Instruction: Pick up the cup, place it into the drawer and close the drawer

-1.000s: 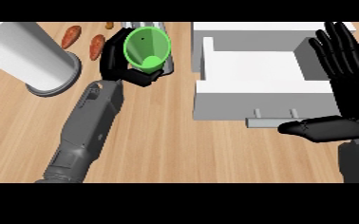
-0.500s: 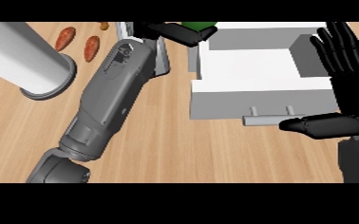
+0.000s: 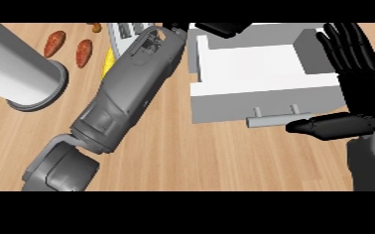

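Wooden counter bears open white drawer and grey cylinder.

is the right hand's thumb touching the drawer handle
Cannot tell. In the head view the right hand rests open at the right edge, its thumb tip ending level with the drawer handle; no gap shows, but looking steeply down hides any height difference.

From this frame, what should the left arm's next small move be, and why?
Probably bring the left hand down over the open drawer. That hand sits at the drawer's far-left rim, mostly cut off at the view's top; the cup is not visible. The right hand rests open.
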Available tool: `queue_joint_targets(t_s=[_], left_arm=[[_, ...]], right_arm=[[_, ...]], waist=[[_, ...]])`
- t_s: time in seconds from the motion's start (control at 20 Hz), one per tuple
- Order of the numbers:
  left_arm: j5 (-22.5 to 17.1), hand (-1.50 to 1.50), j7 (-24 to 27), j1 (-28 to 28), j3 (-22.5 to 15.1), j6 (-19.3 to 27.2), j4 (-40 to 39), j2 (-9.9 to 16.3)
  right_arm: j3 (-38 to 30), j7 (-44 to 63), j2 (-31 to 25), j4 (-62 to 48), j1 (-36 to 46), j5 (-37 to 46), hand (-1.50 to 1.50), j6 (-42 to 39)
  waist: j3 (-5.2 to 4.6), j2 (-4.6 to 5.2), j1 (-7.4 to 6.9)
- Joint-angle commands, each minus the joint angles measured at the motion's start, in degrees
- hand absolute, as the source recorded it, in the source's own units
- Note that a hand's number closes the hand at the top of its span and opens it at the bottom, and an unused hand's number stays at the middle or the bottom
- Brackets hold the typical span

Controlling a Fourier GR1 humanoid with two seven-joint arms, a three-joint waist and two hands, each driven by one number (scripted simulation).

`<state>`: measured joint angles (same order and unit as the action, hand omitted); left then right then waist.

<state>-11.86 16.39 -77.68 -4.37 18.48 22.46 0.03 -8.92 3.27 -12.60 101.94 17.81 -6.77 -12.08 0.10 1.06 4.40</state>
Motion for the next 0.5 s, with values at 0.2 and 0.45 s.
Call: queue_joint_targets(t_s=[0.2,0.45], left_arm=[[-1.61,1.50,-4.69,-1.59,-8.91,-3.46,-8.25,-0.03],[-3.76,1.50,-6.67,-1.09,-12.48,-5.00,-7.85,-0.02]], right_arm=[[1.44,-0.33,0.28,0.80,1.94,-1.63,-1.50,-1.88],[1.43,0.04,-0.21,-1.11,4.72,-2.18,-1.50,-2.52]], waist=[[0.08,1.02,4.70],[0.08,1.18,6.06]])
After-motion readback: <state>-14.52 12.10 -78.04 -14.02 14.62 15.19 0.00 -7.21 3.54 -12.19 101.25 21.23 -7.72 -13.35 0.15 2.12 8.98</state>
